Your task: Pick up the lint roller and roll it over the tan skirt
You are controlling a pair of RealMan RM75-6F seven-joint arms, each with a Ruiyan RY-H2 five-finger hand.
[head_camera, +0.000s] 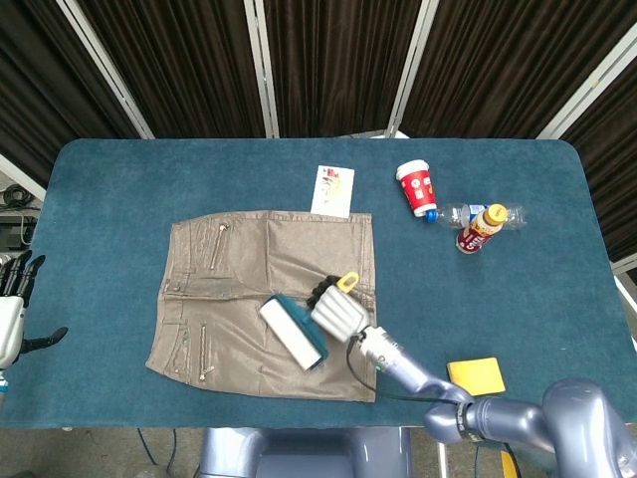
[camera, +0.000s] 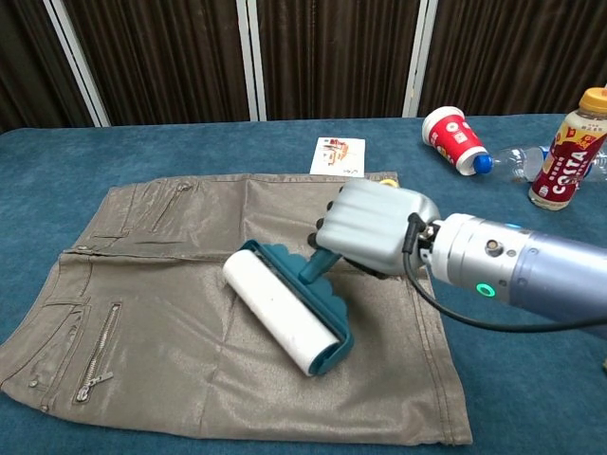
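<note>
The tan skirt (head_camera: 239, 279) (camera: 171, 284) lies flat on the blue table, zippers toward the left. My right hand (head_camera: 337, 310) (camera: 375, 226) grips the teal handle of the lint roller (head_camera: 294, 332) (camera: 285, 306). The white roll rests on the skirt's lower right part, angled diagonally. My left hand (head_camera: 12, 304) hangs off the table's left edge with its fingers spread and nothing in it; it shows only in the head view.
A small card (head_camera: 332, 190) (camera: 340, 155) lies just beyond the skirt's top edge. A tipped red cup (head_camera: 415, 188) (camera: 451, 138), a clear bottle (head_camera: 453, 213) and a brown drink bottle (head_camera: 481, 228) (camera: 568, 149) sit at the right rear. A yellow sponge (head_camera: 476, 376) lies near the front edge.
</note>
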